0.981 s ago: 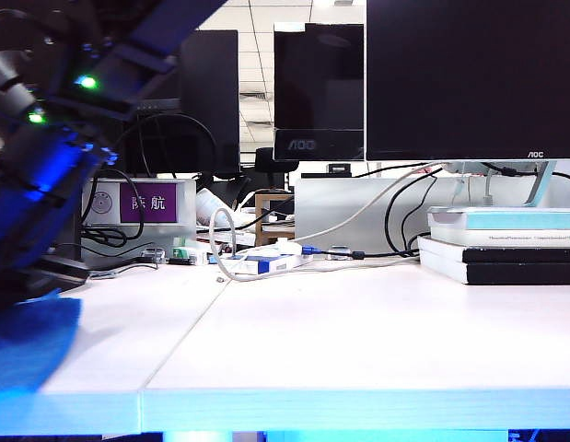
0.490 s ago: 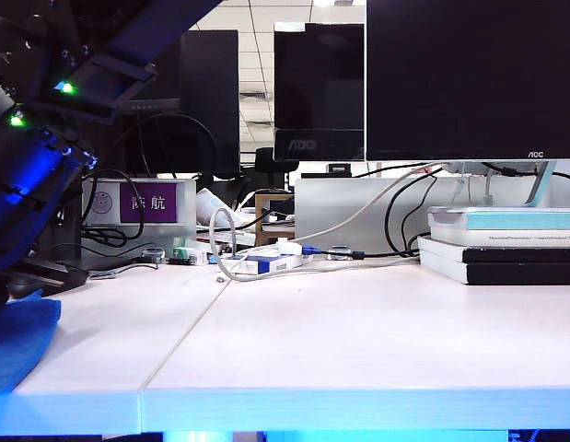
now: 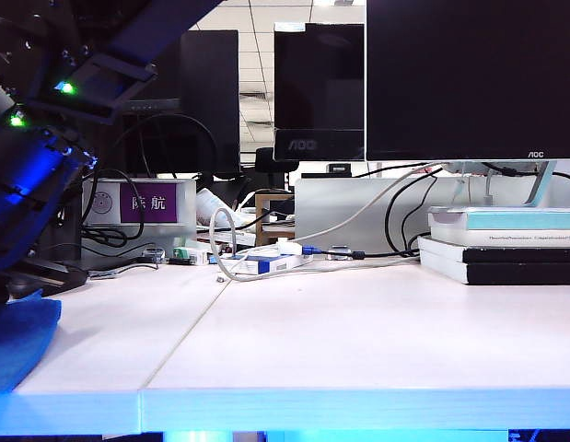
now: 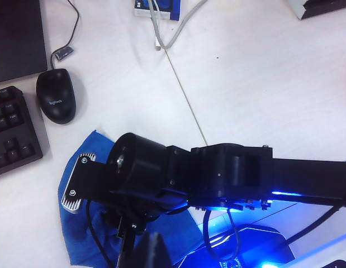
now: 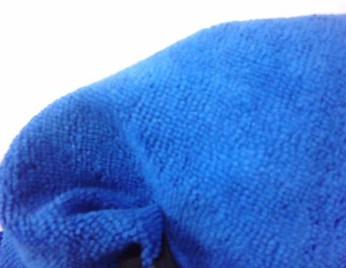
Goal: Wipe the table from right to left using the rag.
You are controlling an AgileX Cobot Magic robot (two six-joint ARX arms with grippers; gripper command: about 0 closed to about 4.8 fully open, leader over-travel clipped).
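Rag [image 3: 22,341] lies at the far left of the table [image 3: 358,341], near its front edge: bright blue, fuzzy pile, rumpled, one fold bunched up close to the right wrist camera where the cloth [image 5: 217,145] fills the view. In the left wrist view the right arm [image 4: 178,178] presses down over the rag [image 4: 83,223], which sits left of the table seam [image 4: 186,100], near the mouse [image 4: 56,100]. Right gripper itself is hidden by arm and cloth, fingers together, apparently pinching the rag; left gripper is out of sight but for its fingertips.

1 rag [image 3: 17,336], perhaps 3 monitors [image 3: 469,78]
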